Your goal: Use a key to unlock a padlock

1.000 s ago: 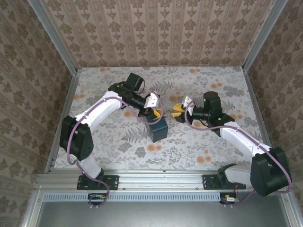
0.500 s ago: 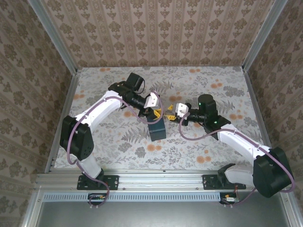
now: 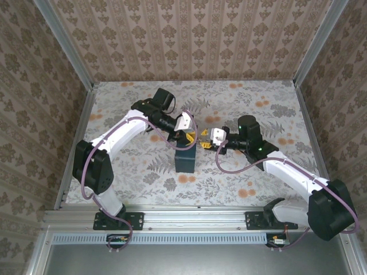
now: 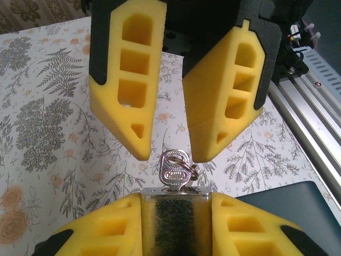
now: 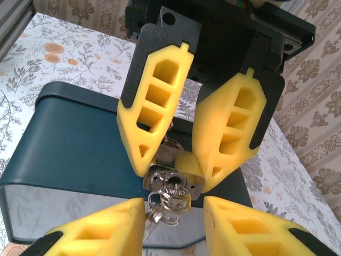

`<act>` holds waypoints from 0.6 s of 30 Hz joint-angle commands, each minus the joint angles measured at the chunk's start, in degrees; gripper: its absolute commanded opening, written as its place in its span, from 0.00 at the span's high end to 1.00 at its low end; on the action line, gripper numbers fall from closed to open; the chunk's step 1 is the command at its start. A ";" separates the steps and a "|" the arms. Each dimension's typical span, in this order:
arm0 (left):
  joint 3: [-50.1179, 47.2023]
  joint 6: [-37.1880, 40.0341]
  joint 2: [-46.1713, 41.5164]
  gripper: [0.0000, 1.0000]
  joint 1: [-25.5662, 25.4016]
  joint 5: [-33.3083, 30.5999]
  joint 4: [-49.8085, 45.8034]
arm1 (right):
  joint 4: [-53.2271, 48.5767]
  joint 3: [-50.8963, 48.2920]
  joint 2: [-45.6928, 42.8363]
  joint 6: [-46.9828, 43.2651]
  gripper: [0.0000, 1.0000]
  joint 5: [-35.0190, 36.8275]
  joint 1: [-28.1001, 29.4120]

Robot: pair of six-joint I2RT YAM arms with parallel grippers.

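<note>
Fingers [image 4: 125, 85] of our right gripper [image 4: 170, 154], spread wide, have slid in to straddle the key [image 4: 175, 172] seated in the padlock [image 5: 168, 178], clamped by our left gripper [image 4: 176, 198]; gripping and turning looks next.

Two white tube arms [image 3: 117, 137] have fat black joints and a thin purple cable [image 3: 84, 182] each. Their fingers [image 4: 104, 96] are yellow foam wedges with square holes.

The padlock [image 4: 175, 226] is looking blurry between the pads of the left hand [image 4: 176, 201], and the bottom edge of the left wrist view is cutting it off. The blade of the key [image 4: 175, 172] is hiding inside it. From the top camera, both are looking too small to make out.
</note>
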 commanded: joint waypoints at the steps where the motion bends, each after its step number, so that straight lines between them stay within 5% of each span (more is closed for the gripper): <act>1: 2.39 1.34 -0.15 1.00 0.31 3.88 -0.31 | -0.42 2.26 0.81 -1.73 0.67 1.32 0.67; 18: 2.84 1.10 0.40 1.00 0.14 4.21 -0.37 | -3.76 3.74 0.68 -2.59 0.76 0.60 1.20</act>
